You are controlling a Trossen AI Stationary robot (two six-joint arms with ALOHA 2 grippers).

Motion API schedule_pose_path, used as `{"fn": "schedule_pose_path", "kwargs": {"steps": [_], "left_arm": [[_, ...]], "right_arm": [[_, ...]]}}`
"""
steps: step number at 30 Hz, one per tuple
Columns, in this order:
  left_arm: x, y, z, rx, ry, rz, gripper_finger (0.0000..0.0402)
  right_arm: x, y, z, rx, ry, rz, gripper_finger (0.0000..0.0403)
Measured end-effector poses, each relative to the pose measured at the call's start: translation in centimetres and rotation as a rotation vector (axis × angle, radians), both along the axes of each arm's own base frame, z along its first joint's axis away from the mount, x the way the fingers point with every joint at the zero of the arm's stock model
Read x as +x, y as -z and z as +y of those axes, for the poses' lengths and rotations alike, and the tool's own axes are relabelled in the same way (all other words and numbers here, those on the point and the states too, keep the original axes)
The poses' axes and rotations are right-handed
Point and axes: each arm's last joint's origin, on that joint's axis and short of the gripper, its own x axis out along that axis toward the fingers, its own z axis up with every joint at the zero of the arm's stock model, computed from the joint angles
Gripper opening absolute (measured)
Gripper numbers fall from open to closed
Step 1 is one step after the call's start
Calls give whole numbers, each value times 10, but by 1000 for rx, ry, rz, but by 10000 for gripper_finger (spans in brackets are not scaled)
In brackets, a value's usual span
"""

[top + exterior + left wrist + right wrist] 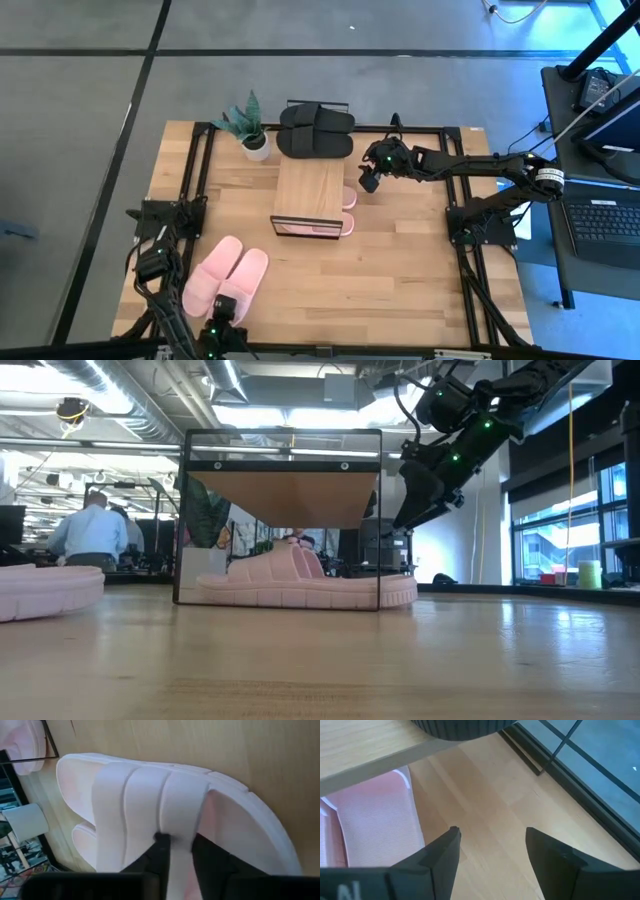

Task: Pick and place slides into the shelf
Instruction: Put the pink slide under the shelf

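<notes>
The shelf (310, 188) stands mid-table, its wood top on a thin black frame (280, 490). A black pair of slides (315, 130) lies on the board's far end. One pink pair (347, 197) (310, 582) rests on the table under the board. A second pink pair (228, 278) lies flat near the table's near-left corner. My left gripper (222, 318) (181, 851) is at this pair's near end, shut on a strap. My right gripper (369, 181) (492, 845) hangs open above the table just right of the shelf (370, 751), touching nothing. My left gripper holds the right-hand slide of the near pink pair by its wide strap, at the rib along the strap's edge (181, 827). One finger (160, 851) lies on the strap's outer face, the other (212, 856) in the opening beside that edge. The slide's sole lies on the table.
A potted plant in a white pot (254, 138) stands left of the shelf's far end. Black frame rails (470, 240) run along the table's sides. Bare tabletop (400, 270) spreads right of and in front of the shelf. People sit in the room behind (95, 535).
</notes>
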Motion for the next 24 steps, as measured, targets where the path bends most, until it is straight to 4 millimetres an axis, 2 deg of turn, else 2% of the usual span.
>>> {"fn": "schedule_pose_path", "kwargs": {"steps": [6, 24], "left_arm": [[0, 0, 0, -5, -8, 11, 7], [0, 0, 0, -13, -27, 3, 12]], "right_arm": [[0, 0, 0, 0, 0, 0, 225], [0, 0, 0, 0, 1, -1, 225]]}}
